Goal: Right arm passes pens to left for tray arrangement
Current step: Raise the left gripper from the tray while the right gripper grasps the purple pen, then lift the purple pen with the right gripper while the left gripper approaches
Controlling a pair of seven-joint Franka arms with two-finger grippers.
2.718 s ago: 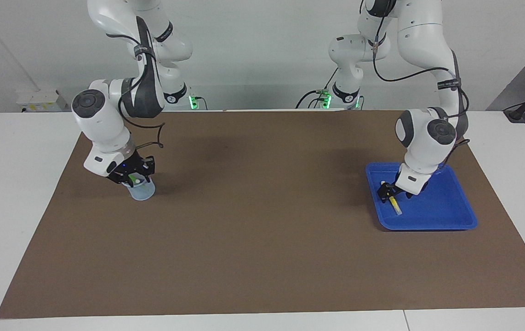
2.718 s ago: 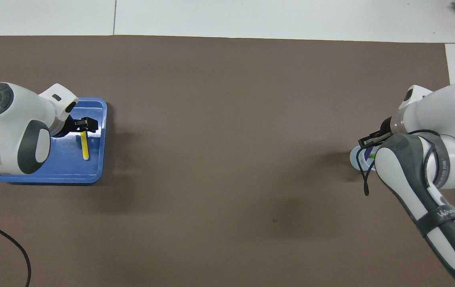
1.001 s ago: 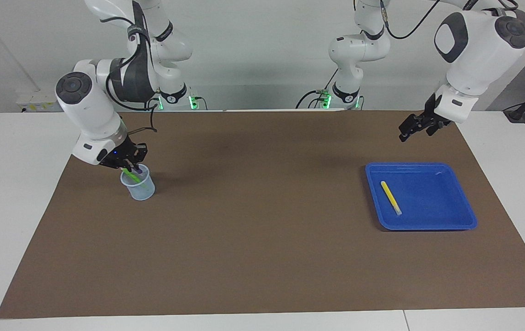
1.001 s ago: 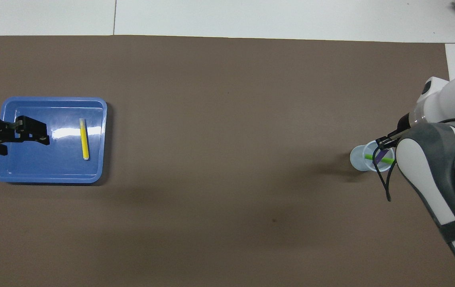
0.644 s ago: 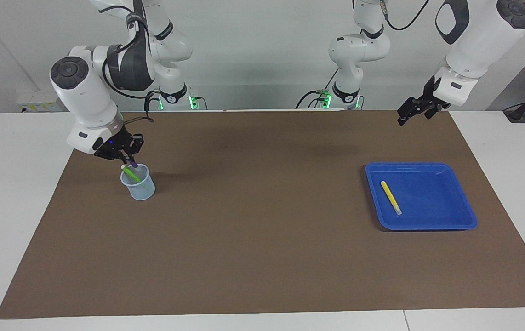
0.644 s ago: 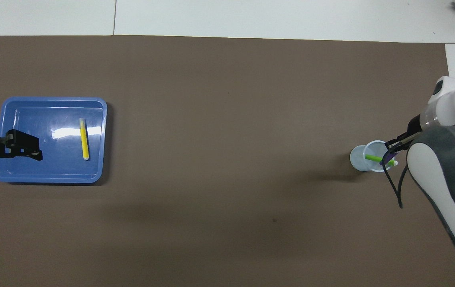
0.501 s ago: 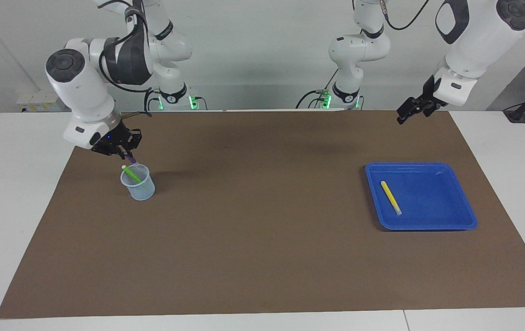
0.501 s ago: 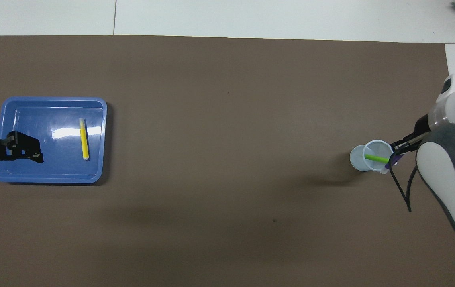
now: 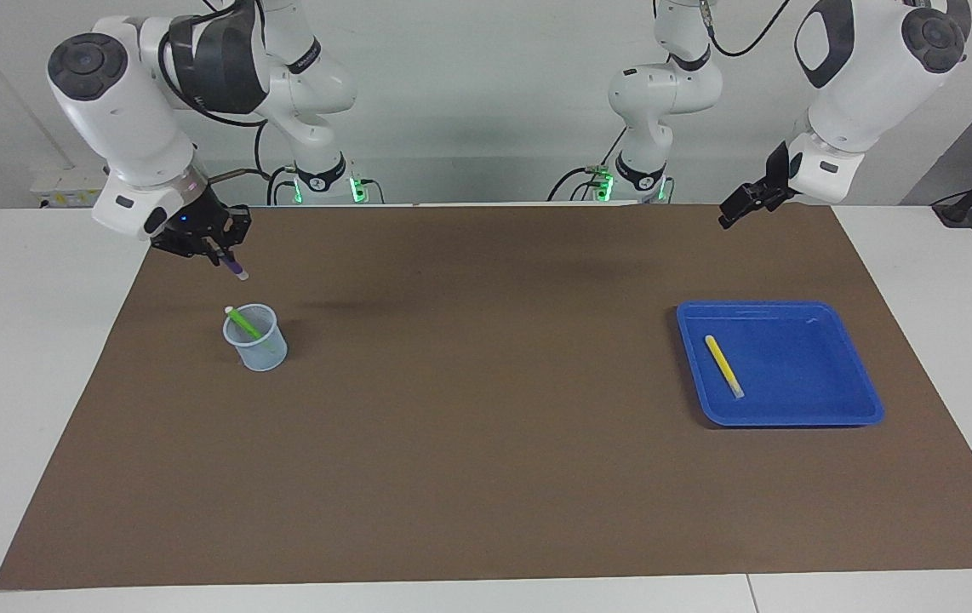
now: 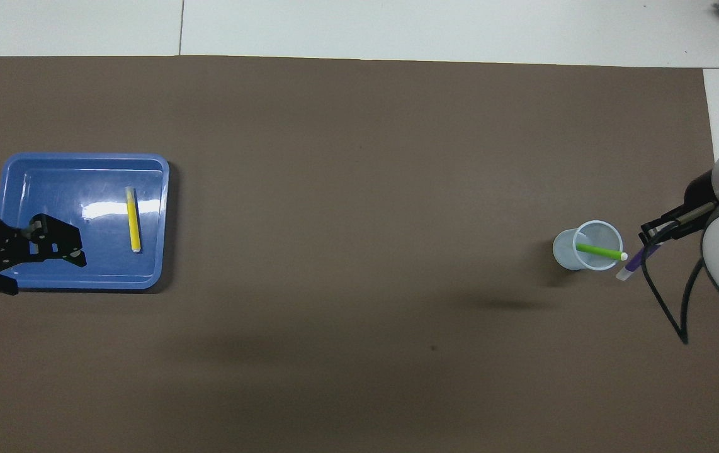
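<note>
— So, how far along are you?

— One of three is down: the yellow pen (image 9: 723, 365) is lying in the blue tray (image 9: 843, 415) at the left arm's end of the table. My right gripper (image 9: 215, 249) is pinching the purple pen (image 9: 236, 270) shut between its fingertips, up in the air beside the cup (image 9: 258, 345), which is holding the green pen (image 9: 243, 323).

— And your other one?

— My left gripper (image 9: 740, 207) is hanging open and empty above the mat, near the tray. I am judging the purple handover and the green pen remain.
</note>
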